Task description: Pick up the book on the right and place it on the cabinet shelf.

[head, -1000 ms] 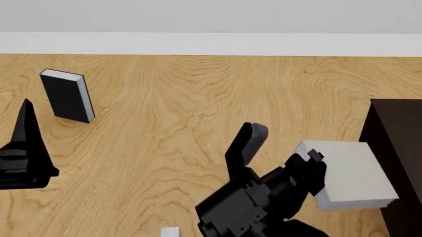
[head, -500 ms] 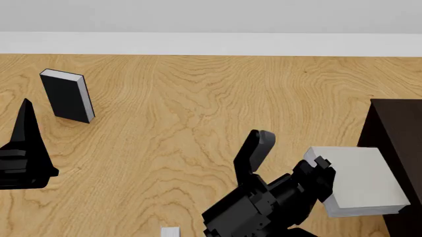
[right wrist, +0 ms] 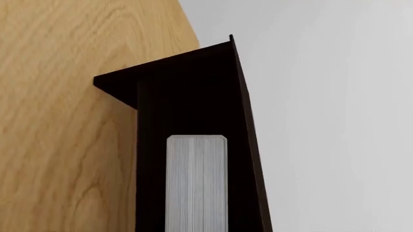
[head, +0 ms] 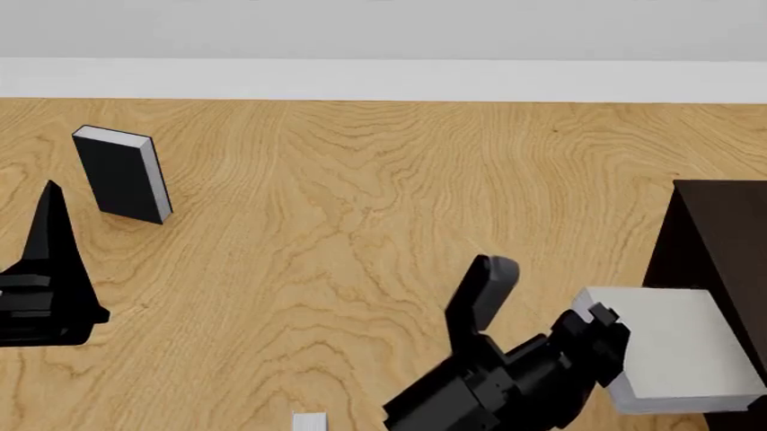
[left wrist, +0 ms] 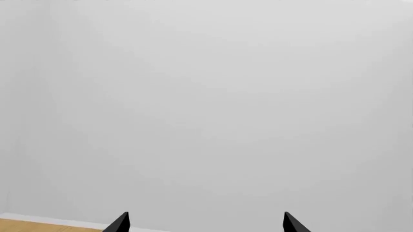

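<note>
Book [head: 683,346], the plain light-grey one, rides flat in the right gripper [head: 595,334], whose fingers pinch its near edge, and over the last second it has slid steadily rightward and lower in the head view, so that its far edge now overlaps the dark cabinet [head: 717,242] further than before. The right wrist view agrees: the book's pale ribbed page edge [right wrist: 197,183] sits framed inside the cabinet's dark opening [right wrist: 187,96], which suggests the carry is over and the insertion has begun, though whether the book already rests on the cabinet shelf I cannot tell. What remains, I judge, is to push it further in, settle it and let go. The left gripper [left wrist: 205,223] idles with its fingers spread, facing a blank wall. The black book [head: 120,172] stands upright on the tabletop [head: 359,197], well apart and undisturbed
</note>
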{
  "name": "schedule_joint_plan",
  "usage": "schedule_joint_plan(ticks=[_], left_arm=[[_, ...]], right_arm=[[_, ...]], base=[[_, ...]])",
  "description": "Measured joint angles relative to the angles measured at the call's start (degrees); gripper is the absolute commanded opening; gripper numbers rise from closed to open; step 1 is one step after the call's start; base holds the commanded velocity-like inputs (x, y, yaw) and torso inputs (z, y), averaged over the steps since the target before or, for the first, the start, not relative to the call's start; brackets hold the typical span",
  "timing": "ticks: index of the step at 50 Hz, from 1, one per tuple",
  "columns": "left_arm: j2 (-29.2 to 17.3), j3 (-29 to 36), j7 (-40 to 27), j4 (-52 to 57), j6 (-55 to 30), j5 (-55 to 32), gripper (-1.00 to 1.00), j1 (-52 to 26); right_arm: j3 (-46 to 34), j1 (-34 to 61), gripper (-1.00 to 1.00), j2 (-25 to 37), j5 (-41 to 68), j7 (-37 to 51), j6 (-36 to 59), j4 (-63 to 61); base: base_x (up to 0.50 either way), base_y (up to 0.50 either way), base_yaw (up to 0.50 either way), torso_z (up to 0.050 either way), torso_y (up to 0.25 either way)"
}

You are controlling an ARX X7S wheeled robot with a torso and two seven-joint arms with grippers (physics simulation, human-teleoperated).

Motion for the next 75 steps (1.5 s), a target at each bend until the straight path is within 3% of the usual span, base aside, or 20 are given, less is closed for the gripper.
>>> schedule_joint_plan(ticks=[54,75], left_arm=[[-0.6,1.6,-0.5,-0.7,1.1,0.9,1.0,-0.1],[-0.3,4.3,-0.2,-2.8,2.3,3.9,1.0,-0.3]], right_arm=[[5.4,-4.5,-1.0,0.0,-11.7,-4.6,-6.0,8.7],[22.2,-7.7,-1.0,0.2,-34.9,-10.6,-6.5,10.5]], base=[[0.0,0.0,0.0,0.0,0.001],[0.0,0.0,0.0,0.0,0.001]])
